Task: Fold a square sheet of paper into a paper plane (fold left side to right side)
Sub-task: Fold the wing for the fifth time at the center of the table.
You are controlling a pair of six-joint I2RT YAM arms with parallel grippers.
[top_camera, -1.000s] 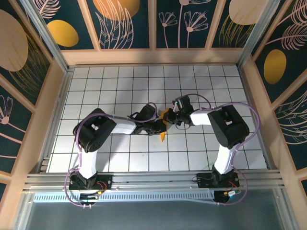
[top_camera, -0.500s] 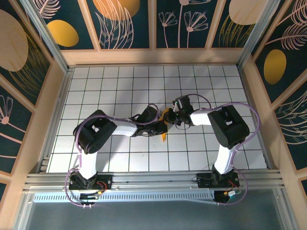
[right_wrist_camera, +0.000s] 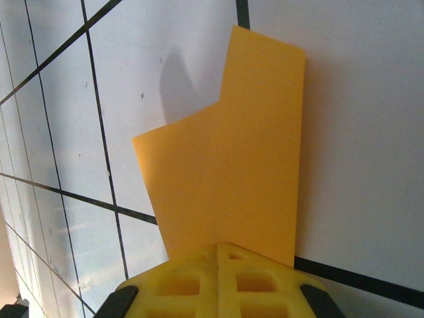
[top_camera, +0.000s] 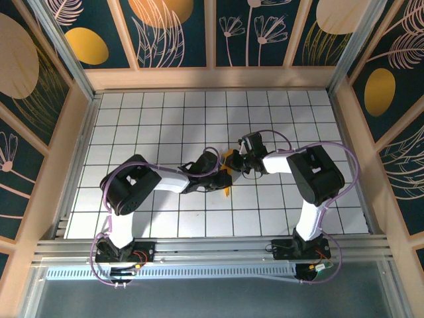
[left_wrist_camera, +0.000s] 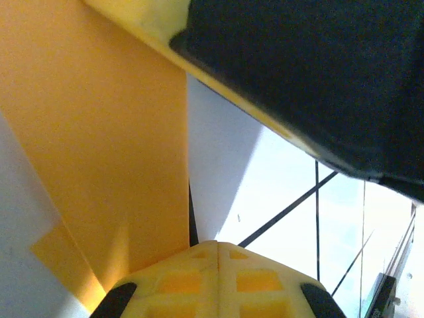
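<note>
The square sheet of paper (top_camera: 226,189), orange-yellow, lies folded into a narrow shape on the white grid tiles near the table's middle. Both grippers meet over it. My left gripper (top_camera: 224,175) reaches in from the left. In the left wrist view its yellow fingertips (left_wrist_camera: 199,278) are pressed together at the paper's (left_wrist_camera: 106,146) edge, so my left gripper (left_wrist_camera: 217,244) is shut. My right gripper (top_camera: 234,163) comes from the right and is also shut (right_wrist_camera: 218,246). Its tips rest on the far part of the paper (right_wrist_camera: 232,172), which shows a stepped, layered outline. The arms hide most of the paper from above.
Wooden walls with dark floral panels (top_camera: 172,33) enclose the tiled table (top_camera: 132,112) on three sides. An aluminium rail (top_camera: 212,248) carrying the arm bases runs along the near edge. The right gripper's dark body (left_wrist_camera: 318,79) hangs close above the left fingers.
My left arm has slid slightly right and nearer, its wrist pushing closer over the paper. The right arm and the paper have stayed put.
</note>
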